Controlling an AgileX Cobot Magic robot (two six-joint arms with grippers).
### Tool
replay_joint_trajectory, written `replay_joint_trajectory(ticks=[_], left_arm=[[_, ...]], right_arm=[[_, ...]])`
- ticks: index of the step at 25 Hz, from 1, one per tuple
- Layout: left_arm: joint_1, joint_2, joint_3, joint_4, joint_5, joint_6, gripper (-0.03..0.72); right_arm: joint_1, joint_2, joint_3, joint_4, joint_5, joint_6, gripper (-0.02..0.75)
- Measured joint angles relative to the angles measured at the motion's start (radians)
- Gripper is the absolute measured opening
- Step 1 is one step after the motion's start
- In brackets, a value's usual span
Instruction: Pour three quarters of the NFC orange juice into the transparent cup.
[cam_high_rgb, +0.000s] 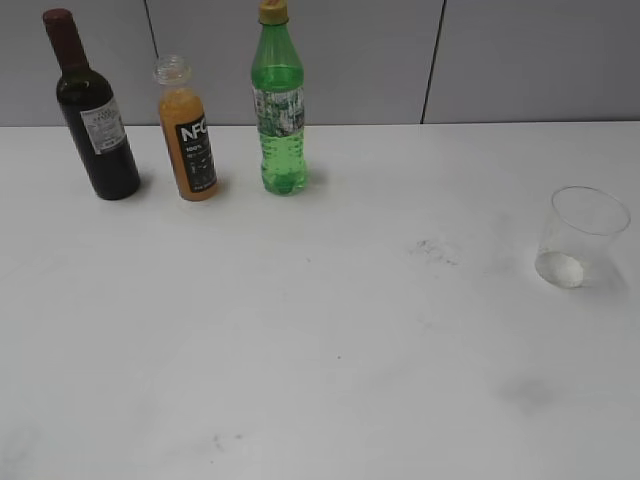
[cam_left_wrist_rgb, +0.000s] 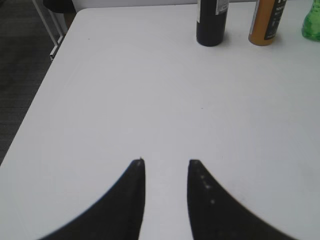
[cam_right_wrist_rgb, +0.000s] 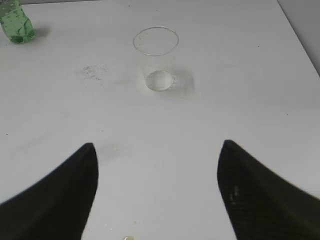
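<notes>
So, left to right:
Dark wine bottle (cam_high_rgb: 92, 110): leave it.
Small clear NFC orange juice bottle, black label (cam_high_rgb: 188, 135): uncapped, upright between its neighbours; we grasp mid-body.
Green soda bottle (cam_high_rgb: 279, 105): avoid it.
Left gripper (cam_left_wrist_rgb: 165, 162): slightly parted, empty.
Clear tapered transparent cup (cam_high_rgb: 581, 238): empty, right side of the white counter (cam_high_rgb: 330, 340).
Right gripper (cam_right_wrist_rgb: 157, 147): spread wide, empty.
</notes>
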Motion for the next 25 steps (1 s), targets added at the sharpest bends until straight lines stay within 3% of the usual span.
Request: replay_joint_trajectory(ticks=[25], left_arm=[[0.0, 0.0, 0.0, 0.0, 0.0, 0.0, 0.237]], right_arm=[[0.0, 0.0, 0.0, 0.0, -0.001, 0.0, 0.571]])
